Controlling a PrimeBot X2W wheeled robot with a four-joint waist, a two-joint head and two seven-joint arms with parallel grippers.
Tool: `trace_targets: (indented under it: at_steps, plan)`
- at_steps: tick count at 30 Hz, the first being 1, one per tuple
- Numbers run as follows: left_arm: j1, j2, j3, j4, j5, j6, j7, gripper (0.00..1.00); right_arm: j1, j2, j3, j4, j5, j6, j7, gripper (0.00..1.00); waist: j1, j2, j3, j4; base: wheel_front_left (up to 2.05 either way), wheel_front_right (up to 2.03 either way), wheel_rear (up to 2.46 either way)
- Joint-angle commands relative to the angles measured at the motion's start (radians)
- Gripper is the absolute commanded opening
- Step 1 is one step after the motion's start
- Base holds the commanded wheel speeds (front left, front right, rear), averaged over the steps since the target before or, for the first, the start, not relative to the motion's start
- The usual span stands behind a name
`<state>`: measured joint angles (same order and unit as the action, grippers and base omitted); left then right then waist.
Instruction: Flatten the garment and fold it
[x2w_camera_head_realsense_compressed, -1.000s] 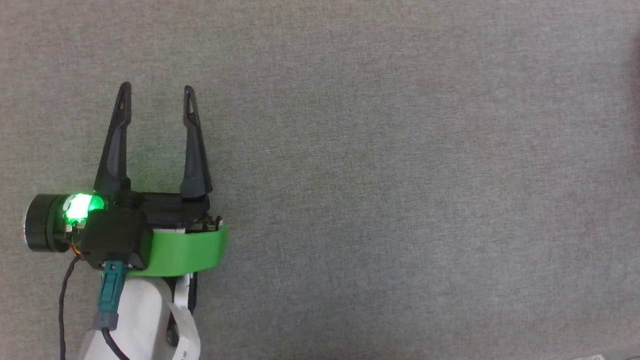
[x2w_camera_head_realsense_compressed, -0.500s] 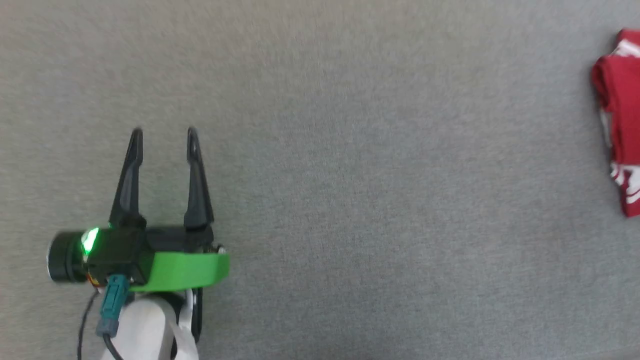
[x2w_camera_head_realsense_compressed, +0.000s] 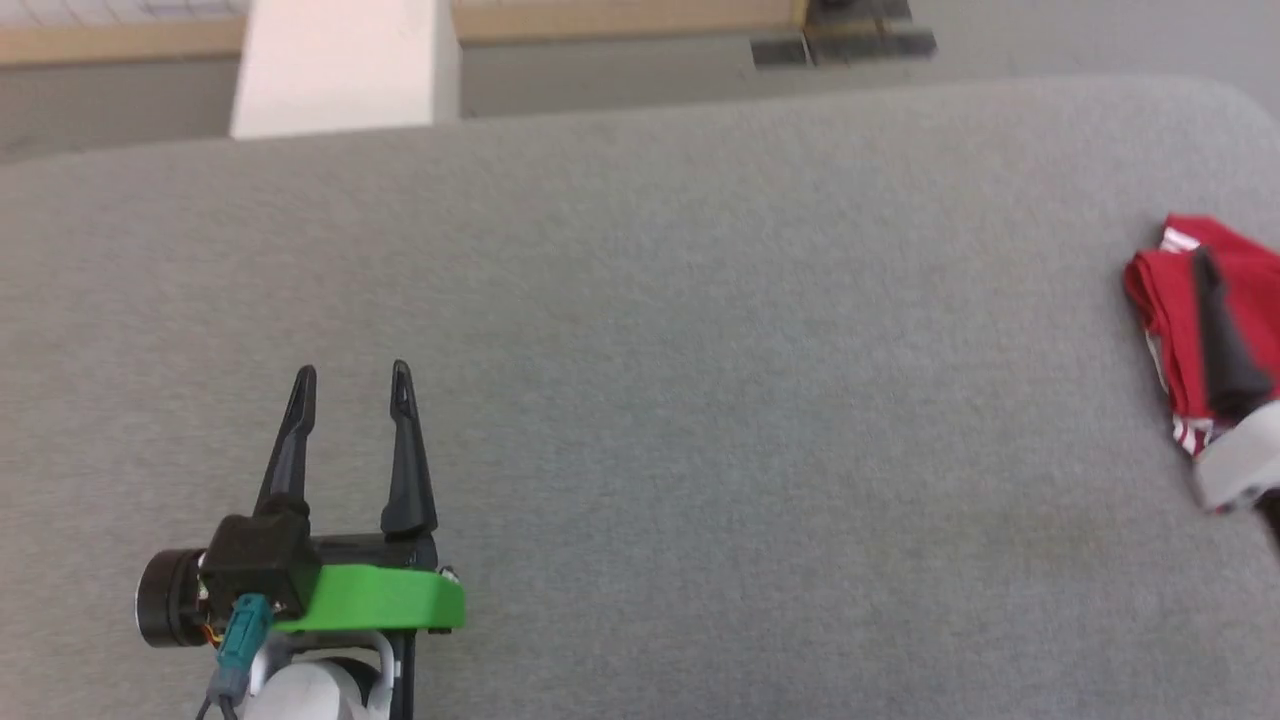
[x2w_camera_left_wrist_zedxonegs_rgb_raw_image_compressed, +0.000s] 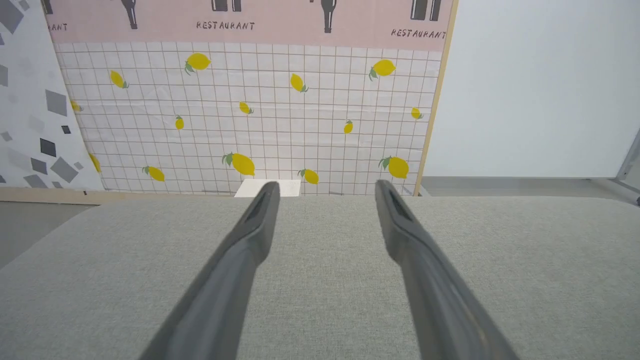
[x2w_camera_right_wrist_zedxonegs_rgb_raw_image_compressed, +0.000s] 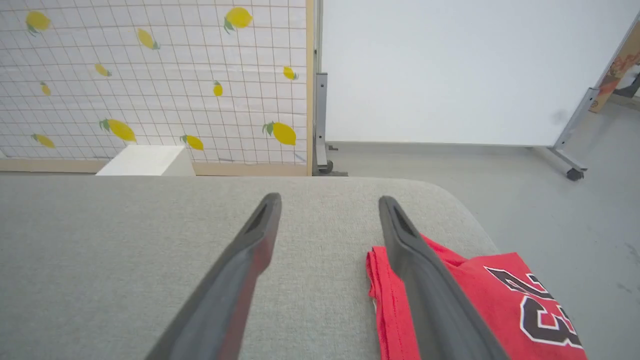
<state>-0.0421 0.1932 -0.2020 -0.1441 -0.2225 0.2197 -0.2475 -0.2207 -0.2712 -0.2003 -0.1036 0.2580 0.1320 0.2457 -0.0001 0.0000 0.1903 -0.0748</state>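
Left gripper (x2w_camera_head_realsense_compressed: 352, 374): lower left of head view, over the grey padded surface (x2w_camera_head_realsense_compressed: 700, 350), fingers pointing away from the robot. Jaws are spread wide and hold nothing. Left wrist view has bare grey fabric in the gap.

Past the surface's far edge: a white box (x2w_camera_head_realsense_compressed: 345, 65) on the floor, with a lemon-print panel (x2w_camera_left_wrist_zedxonegs_rgb_raw_image_compressed: 250, 110) behind it. A plain white partition (x2w_camera_right_wrist_zedxonegs_rgb_raw_image_compressed: 450, 70) stands to the panel's right.

Garment (x2w_camera_right_wrist_zedxonegs_rgb_raw_image_compressed: 480, 285): at the right end of the surface, near its rounded far corner and well apart from the left gripper. It is bunched, not flat. The red cloth is doubled over along its left edge, and a black, white-outlined "23" faces up further right. Head view shows a bit of striped trim at its far end.

Right gripper (x2w_camera_right_wrist_zedxonegs_rgb_raw_image_compressed: 330, 199): jaws wide apart, gripping nothing, grey fabric in the gap. In right wrist view the finger on that view's right overlaps the garment's left edge. The other finger is over bare surface just beside the garment. In head view one dark finger (x2w_camera_head_realsense_compressed: 1218, 340) shows across the red cloth at the frame's right edge. It is blurred there, but it sits well above the cloth, not resting on it.
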Motion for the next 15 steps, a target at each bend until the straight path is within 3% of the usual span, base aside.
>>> trace_targets:
  at_steps: [1, 6, 15]
  plan:
    - [0.008, 0.004, 0.002, 0.008, -0.005, -0.005, 0.003, 1.0, 0.033, 0.029, 0.001, -0.025, -0.021, -0.001, -0.023, 1.0, 0.0001, 0.0, -0.078, 0.059, 0.0, 0.0, 0.0]
    - [0.041, 0.005, 0.008, 0.031, -0.021, -0.003, 0.002, 1.0, 0.147, 0.105, 0.05, -0.073, -0.101, -0.001, -0.107, 1.0, 0.0001, 0.0, -0.109, 0.081, 0.0, 0.0, 0.0]
    - [0.151, -0.016, -0.007, 0.069, -0.045, -0.012, -0.009, 1.0, 0.282, 0.192, 0.072, -0.002, -0.228, -0.001, -0.245, 1.0, 0.0001, 0.0, -0.157, 0.11, 0.0, 0.0, 0.0]
